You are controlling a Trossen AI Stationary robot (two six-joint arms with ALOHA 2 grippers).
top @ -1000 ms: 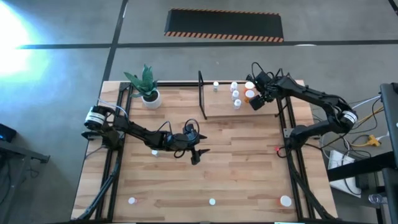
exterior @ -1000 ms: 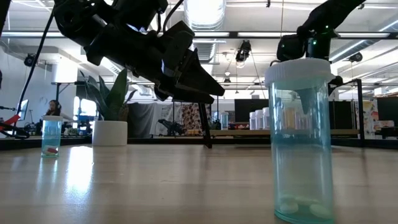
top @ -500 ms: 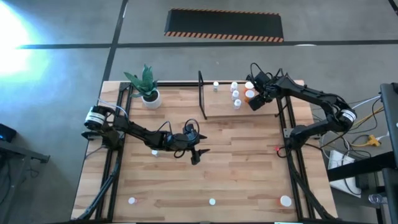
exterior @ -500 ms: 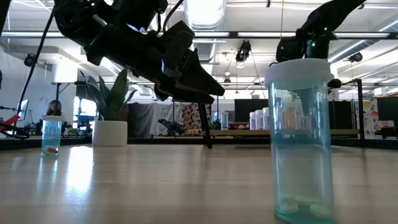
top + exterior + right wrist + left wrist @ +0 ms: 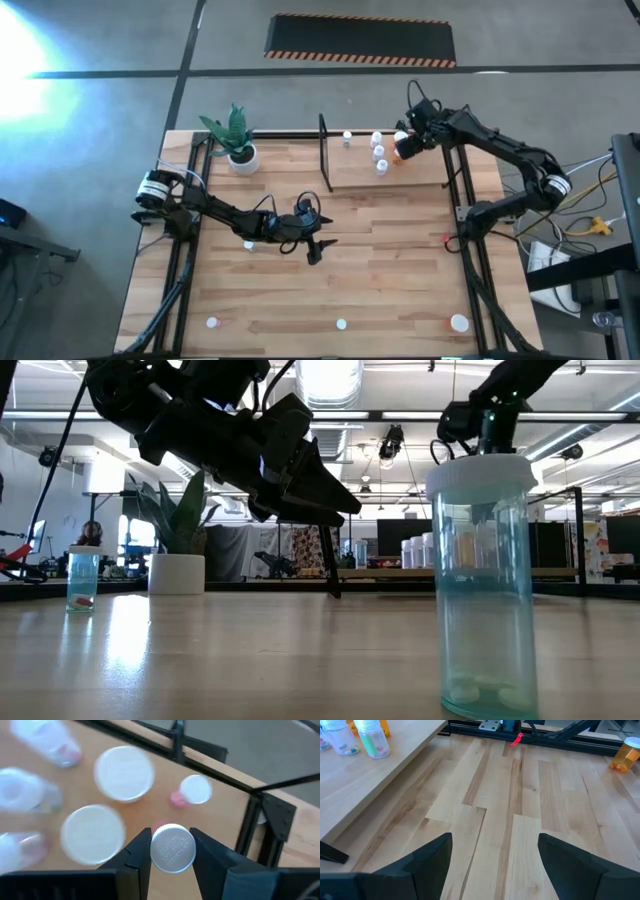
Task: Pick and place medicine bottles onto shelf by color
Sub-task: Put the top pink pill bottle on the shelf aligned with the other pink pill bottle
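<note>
- Bottle (image 5: 172, 848): white-capped, pink showing below the cap, grasped at the cap between the fingers of the right gripper (image 5: 171, 851) over the shelf (image 5: 430, 172), beside other capped bottles there.
- Handling, judged: light, rigid plastic with a smooth round wall, so it could slip or tip. The ribbed cap looks the surest hold, and it should be set down upright.
- More bottles on the shelf (image 5: 372, 742); three stand apart near the front edge of the surface (image 5: 341, 323).
- Left gripper (image 5: 313, 250) hangs over mid-surface, fingers spread wide, holding nothing.
- Plant (image 5: 234, 135) stands at the back left corner.
</note>
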